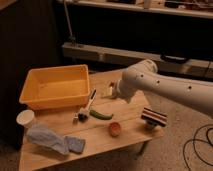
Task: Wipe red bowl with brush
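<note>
There is a large orange-yellow rectangular tub at the table's back left. The brush (pixel 88 104) lies flat on the wood just right of the tub's front corner, with its thin whitish handle pointing away and its dark head toward the front. My white arm (pixel 150 82) reaches in from the right and ends over the table's back middle. The gripper is hidden behind the arm's rounded end, to the right of the brush and apart from it. Nothing on the table is lifted.
A green pod-like item (pixel 101 115) and a small orange round item (pixel 115 129) lie to the right of the brush. A striped block brush (pixel 153 117) stands at the right edge. A white cup (pixel 25 118) and a blue-grey cloth (pixel 50 139) sit front left. Small items (pixel 110 91) lie by the arm.
</note>
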Tool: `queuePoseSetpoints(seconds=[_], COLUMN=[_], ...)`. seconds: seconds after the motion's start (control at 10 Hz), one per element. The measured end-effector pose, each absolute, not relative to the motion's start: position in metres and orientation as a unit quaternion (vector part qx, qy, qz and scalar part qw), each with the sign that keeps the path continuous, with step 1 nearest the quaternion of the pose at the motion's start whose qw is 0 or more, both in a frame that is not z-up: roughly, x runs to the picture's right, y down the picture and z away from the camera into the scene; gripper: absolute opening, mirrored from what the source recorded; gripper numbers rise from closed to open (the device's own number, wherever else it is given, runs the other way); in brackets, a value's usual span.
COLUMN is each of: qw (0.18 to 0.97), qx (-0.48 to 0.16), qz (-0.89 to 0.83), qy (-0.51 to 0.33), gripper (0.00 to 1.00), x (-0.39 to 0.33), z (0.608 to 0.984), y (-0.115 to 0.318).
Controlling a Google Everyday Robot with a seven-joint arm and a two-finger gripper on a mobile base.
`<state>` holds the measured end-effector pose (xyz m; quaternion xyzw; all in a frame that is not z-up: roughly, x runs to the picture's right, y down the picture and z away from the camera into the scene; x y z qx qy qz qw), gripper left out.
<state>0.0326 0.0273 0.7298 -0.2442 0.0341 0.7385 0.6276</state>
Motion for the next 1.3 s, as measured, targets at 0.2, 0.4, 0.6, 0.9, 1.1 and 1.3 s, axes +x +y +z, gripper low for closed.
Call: queuePoseSetpoints(seconds=[0.2,0.4,0.6,0.9,1.1,1.3], qw=[0.616,0.587,0.564,0.550,0.536,0.519], qx=[-0.243,-0.248,-0.261,-0.273,-0.276,-0.285], qz=[0.748,0.770,0.781,0.785,0.792,0.799], qy=[0.033,0.046,0.060,0.078,0.098,0.111], gripper=[0.80,0.80,0.80,0.80,0.80,0.80], x=[0.013,0.010,0.012,-0.010,-0.017,-0.019], z=[0.743,0.773,0.797,0.823,0.844,0.862], y=[0.012,0.004,0.001,-0.009,-0.006,-0.001])
